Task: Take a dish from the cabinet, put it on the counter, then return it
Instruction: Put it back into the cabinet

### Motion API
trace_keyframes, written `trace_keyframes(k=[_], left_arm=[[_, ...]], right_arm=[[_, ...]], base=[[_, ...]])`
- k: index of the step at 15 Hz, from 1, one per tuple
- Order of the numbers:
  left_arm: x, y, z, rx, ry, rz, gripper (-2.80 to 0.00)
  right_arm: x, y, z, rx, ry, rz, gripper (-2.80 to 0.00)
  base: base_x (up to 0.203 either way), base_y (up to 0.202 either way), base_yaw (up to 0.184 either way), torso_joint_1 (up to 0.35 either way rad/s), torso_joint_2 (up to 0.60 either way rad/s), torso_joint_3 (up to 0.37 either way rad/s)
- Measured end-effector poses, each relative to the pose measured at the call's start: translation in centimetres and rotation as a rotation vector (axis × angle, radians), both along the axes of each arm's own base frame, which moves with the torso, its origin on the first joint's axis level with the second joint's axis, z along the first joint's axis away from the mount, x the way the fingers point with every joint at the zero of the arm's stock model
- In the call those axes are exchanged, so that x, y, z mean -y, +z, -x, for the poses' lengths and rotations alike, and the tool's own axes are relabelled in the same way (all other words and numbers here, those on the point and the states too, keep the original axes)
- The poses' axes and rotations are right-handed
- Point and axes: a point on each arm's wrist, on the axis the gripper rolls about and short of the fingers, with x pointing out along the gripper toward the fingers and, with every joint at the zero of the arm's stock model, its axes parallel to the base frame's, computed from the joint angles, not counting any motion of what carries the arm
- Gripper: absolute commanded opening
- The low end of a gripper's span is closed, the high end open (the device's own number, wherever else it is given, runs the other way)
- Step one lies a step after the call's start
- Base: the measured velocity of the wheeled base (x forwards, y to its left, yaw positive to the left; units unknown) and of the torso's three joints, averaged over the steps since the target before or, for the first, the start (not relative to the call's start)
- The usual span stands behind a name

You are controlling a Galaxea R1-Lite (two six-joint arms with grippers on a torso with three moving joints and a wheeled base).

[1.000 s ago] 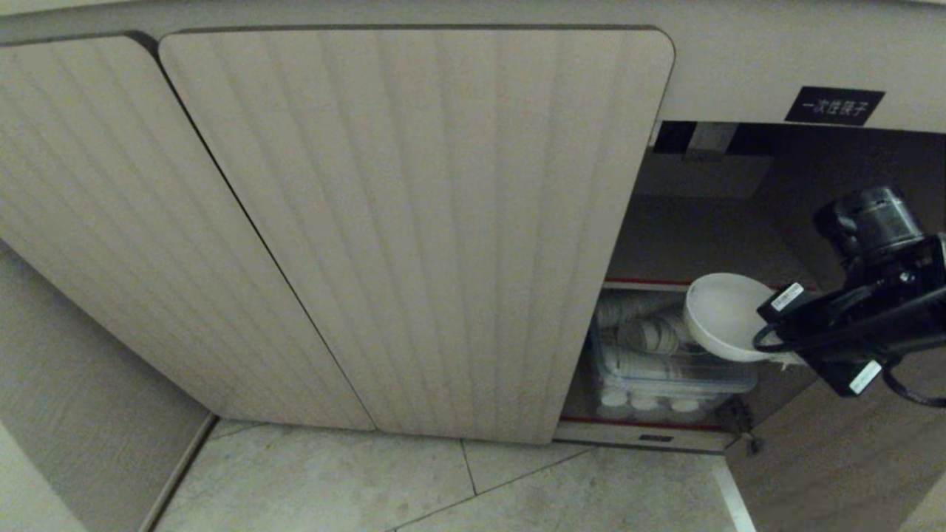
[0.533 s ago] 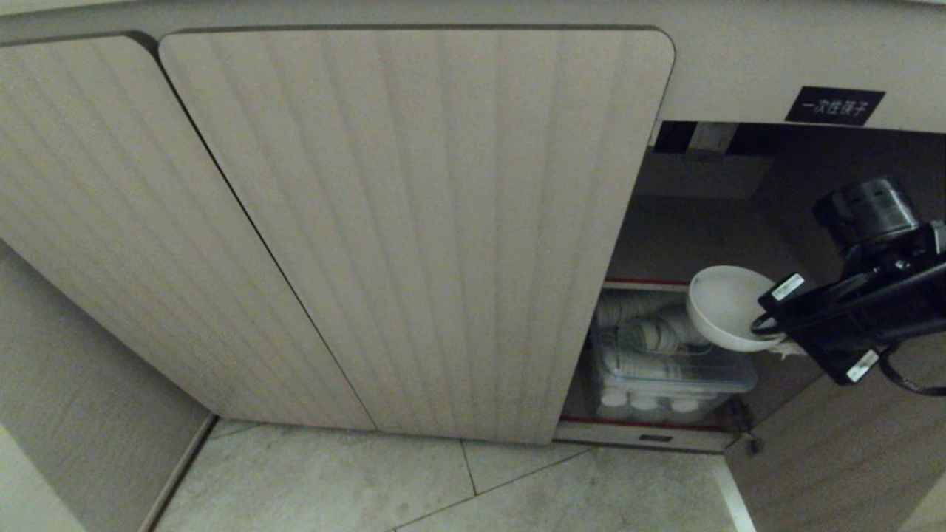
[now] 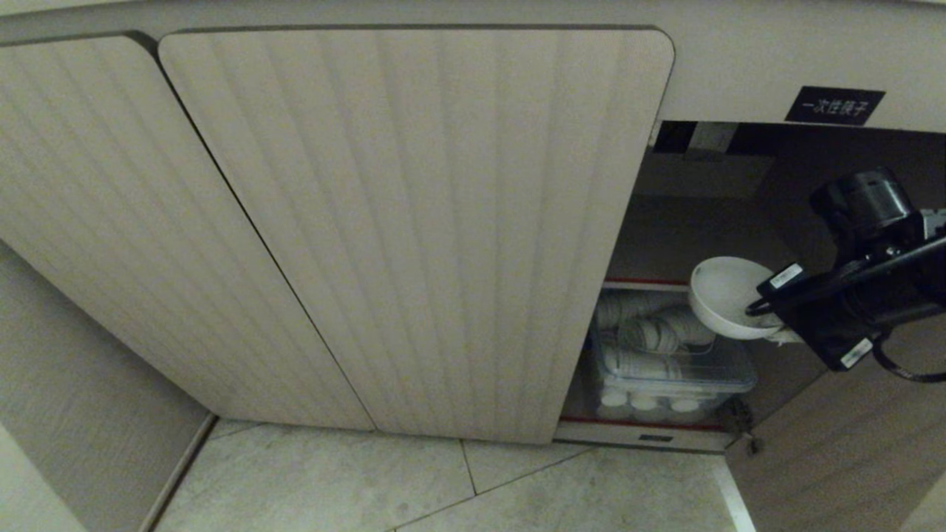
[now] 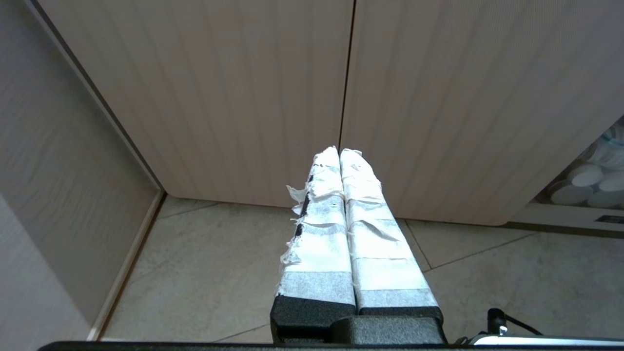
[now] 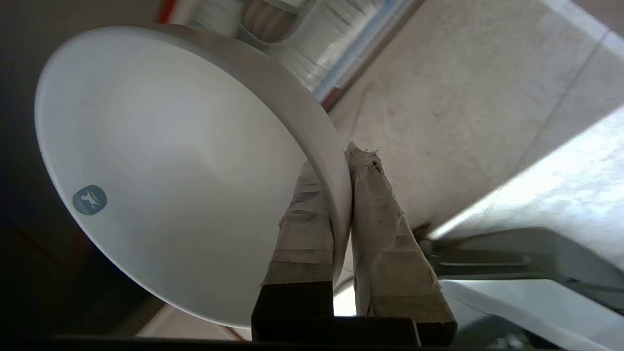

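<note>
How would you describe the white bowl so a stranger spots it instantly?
Find the beige cabinet; its open compartment is on the right. There the right gripper pinches the rim of the bowl. Unlike the ribbed cups stacked below, it is smooth and deep.

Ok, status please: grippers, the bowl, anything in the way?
Right gripper shut on bowl rim, at open cabinet. Left gripper shut, idle before closed doors. Plastic box of cups just below the bowl.
</note>
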Motion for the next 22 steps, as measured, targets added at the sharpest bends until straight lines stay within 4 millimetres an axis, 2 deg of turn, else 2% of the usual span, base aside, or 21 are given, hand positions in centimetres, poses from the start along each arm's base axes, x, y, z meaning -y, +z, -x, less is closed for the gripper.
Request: trace_keyframes(k=[12, 22], left_arm=[[0.0, 0.0, 0.0, 0.0, 0.001, 0.0, -2.8], [0.0, 0.0, 0.0, 0.0, 0.0, 0.0, -2.8]], right_arm=[[-0.2, 0.9, -2.9, 0.009, -0.092, -0.074, -2.8], [-0.3, 0.6, -4.0, 0.013, -0.105, -0.066, -2.8]], base=[[0.0, 0.0, 0.0, 0.0, 0.0, 0.0], [0.0, 0.0, 0.0, 0.0, 0.0, 0.0]])
